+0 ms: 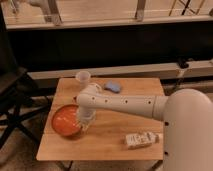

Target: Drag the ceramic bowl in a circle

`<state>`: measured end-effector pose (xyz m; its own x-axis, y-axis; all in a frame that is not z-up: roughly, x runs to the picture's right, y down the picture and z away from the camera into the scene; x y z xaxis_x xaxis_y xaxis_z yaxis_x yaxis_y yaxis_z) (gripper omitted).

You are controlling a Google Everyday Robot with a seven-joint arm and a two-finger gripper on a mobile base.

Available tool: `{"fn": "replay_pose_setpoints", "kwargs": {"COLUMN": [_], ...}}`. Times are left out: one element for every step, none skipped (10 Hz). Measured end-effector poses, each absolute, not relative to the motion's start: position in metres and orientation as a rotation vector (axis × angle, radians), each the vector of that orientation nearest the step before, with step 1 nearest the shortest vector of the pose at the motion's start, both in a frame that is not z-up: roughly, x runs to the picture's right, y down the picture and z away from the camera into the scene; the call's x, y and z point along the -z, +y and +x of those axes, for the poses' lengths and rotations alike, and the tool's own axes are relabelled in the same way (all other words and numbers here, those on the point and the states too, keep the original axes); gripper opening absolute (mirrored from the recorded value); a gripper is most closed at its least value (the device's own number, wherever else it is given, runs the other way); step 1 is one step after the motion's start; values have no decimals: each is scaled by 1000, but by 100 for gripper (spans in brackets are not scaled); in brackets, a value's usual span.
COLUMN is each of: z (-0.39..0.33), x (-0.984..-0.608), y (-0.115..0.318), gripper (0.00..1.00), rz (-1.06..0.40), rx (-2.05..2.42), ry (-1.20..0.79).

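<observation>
The ceramic bowl point(65, 120) is a round, shallow, glossy orange bowl lying at the left front of the small wooden table point(110, 142). My white arm reaches from the right across the table. My gripper point(85, 120) points down at the bowl's right rim and seems to touch it.
A small translucent whitish cup point(83, 79) stands at the table's back left. A blue object point(113, 87) lies at the back middle. A white packet point(142, 139) lies at the front right. A dark chair point(12, 107) stands left of the table. A dark wall with railing runs behind.
</observation>
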<state>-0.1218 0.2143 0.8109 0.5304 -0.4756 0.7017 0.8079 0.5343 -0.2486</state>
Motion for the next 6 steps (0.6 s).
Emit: {"fn": "replay_pose_setpoints", "kwargs": {"z": [-122, -119, -118, -119, -118, -112], "x": [-811, -813, -813, -813, -813, -813], "y": [213, 211, 211, 211, 210, 209], "gripper": [0, 0, 0, 0, 0, 0], "rz": [-608, -605, -606, -606, -607, -607], "rx": [824, 819, 818, 818, 818, 820], "ry": [-616, -615, -614, -614, -614, -611]}}
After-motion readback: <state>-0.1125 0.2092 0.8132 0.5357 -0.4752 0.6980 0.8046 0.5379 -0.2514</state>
